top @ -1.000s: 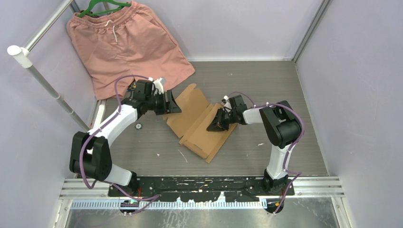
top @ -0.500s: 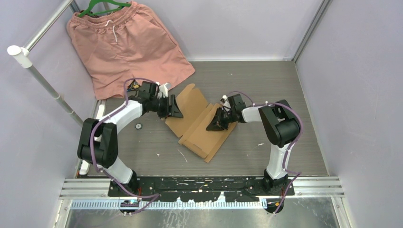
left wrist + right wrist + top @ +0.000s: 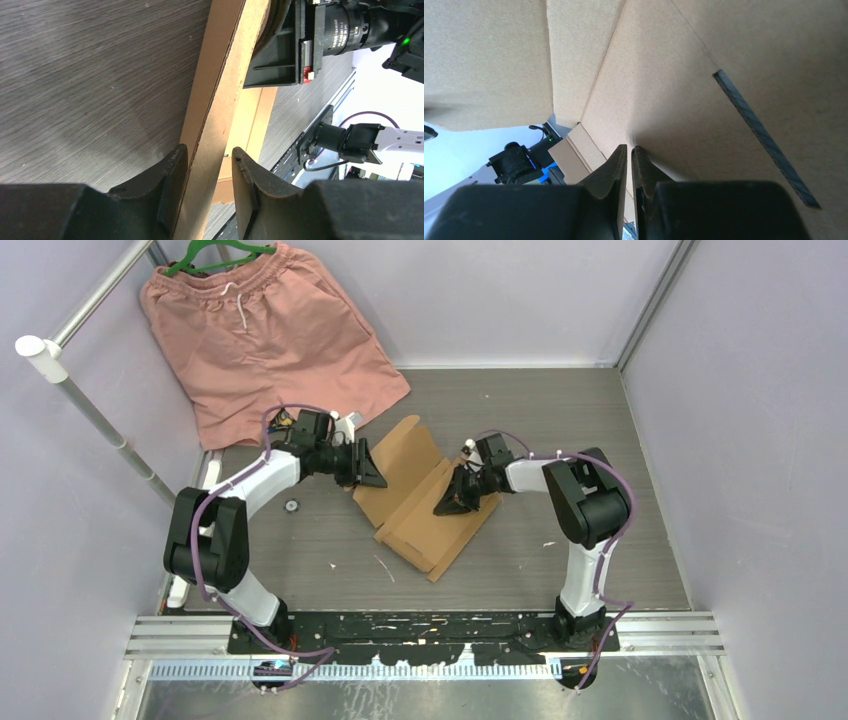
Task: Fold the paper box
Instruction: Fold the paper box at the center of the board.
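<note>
**A:** From above, how many of each?

**B:** One paper box [image 3: 420, 502], a brown creased sheet on the table [image 3: 560, 420], and two grippers. The left gripper [image 3: 370, 473] is at the sheet's left edge. The right gripper [image 3: 447, 506] has its tips down on the middle panel.

**A:** What else is around them?

**B:** One pair of salmon shorts [image 3: 265, 335] on one green hanger [image 3: 215, 254], behind the left gripper's wrist, with the hem near the sheet's far corner. One small round thing [image 3: 291, 505] lies on the table beside the left forearm.

**A:** And the left wrist view?

**B:** Two fingers [image 3: 170, 172], with one raised edge of the box running up between them. One pad lies against the cardboard and a narrow gap shows at the other. So the jaws stand spread astride the edge, not clamped on it. Past the tips, the edge runs out of the top of the view, in front of the right arm's black gripper.

**A:** The right wrist view?

**B:** Two fingers [image 3: 611, 175] pressed almost together, with only a thin slit between. Cardboard fills nearly everything beyond the tips. Its panels meet at creases, and one dark slot [image 3: 764, 135] lies off to the fingers' right. I cannot tell whether the tips nip any cardboard.
</note>
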`<action>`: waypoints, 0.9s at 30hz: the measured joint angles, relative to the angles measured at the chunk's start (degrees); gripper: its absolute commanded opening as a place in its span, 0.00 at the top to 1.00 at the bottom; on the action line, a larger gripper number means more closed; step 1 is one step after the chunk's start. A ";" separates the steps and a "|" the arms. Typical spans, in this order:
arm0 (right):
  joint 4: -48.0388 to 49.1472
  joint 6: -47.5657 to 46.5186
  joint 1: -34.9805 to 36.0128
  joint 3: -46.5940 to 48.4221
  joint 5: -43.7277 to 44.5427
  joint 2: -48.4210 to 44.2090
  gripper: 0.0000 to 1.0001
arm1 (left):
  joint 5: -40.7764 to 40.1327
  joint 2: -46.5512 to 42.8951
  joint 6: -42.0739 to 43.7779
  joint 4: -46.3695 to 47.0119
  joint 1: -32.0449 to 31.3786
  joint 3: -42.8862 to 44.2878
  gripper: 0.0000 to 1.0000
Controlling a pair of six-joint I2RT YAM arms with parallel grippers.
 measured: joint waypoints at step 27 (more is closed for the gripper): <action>-12.66 -7.65 0.57 1.88 27.85 -11.43 0.49 | -13.75 -5.33 -0.87 -7.69 -0.24 -0.42 0.60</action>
